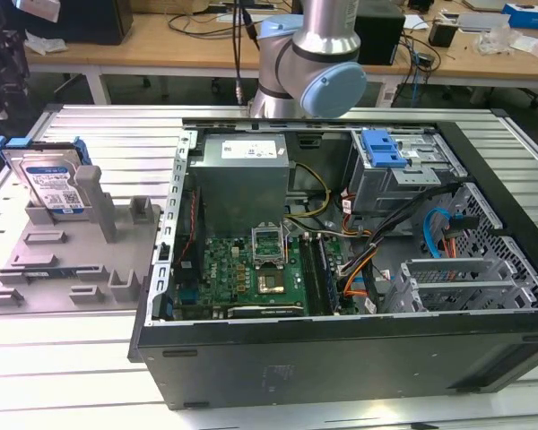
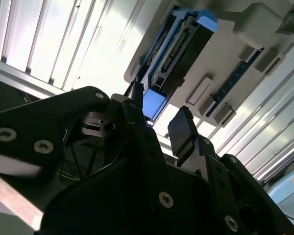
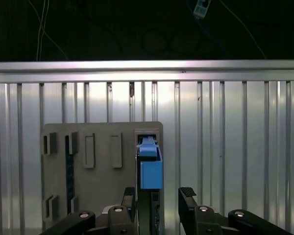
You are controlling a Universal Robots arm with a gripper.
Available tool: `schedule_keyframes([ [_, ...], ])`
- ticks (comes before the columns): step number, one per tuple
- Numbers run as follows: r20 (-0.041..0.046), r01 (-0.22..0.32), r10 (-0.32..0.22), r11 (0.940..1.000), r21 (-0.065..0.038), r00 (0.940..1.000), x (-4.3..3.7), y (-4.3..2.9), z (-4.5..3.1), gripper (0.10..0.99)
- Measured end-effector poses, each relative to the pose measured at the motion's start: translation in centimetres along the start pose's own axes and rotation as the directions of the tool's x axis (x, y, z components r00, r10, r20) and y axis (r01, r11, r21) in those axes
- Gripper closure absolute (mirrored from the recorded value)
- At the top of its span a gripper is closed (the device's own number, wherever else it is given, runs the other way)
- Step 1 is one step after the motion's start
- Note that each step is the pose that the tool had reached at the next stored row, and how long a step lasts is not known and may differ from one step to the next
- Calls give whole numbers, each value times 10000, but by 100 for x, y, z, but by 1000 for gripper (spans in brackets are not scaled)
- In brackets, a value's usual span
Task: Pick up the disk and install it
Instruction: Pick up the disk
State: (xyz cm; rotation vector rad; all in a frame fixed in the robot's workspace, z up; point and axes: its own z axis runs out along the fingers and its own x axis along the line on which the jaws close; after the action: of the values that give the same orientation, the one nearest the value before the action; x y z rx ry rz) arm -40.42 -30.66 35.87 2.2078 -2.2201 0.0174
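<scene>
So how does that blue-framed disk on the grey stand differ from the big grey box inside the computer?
Place: the disk stands outside the computer case on a grey stand, at the exterior view's left; the grey box sits inside the open case. Size: the disk looks much smaller than the box. Look: the disk has a blue frame; the box is plain grey metal. Both carry a printed label.

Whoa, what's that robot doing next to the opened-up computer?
A robot arm is here to pick up the disk and fit it into the open computer case. Right now the disk stands on edge in a grey holder on the table, to the exterior view's left of the case. In the first wrist view the gripper is open and close to the disk's blue bracket, not gripping it yet.
</scene>
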Motion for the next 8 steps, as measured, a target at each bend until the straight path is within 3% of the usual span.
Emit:
schedule_keyframes([
  [3,1,22,-22,10000,2,10000,6,17,28,604],
  [8,9,28,-28,10000,3,10000,86,17,51,604],
])
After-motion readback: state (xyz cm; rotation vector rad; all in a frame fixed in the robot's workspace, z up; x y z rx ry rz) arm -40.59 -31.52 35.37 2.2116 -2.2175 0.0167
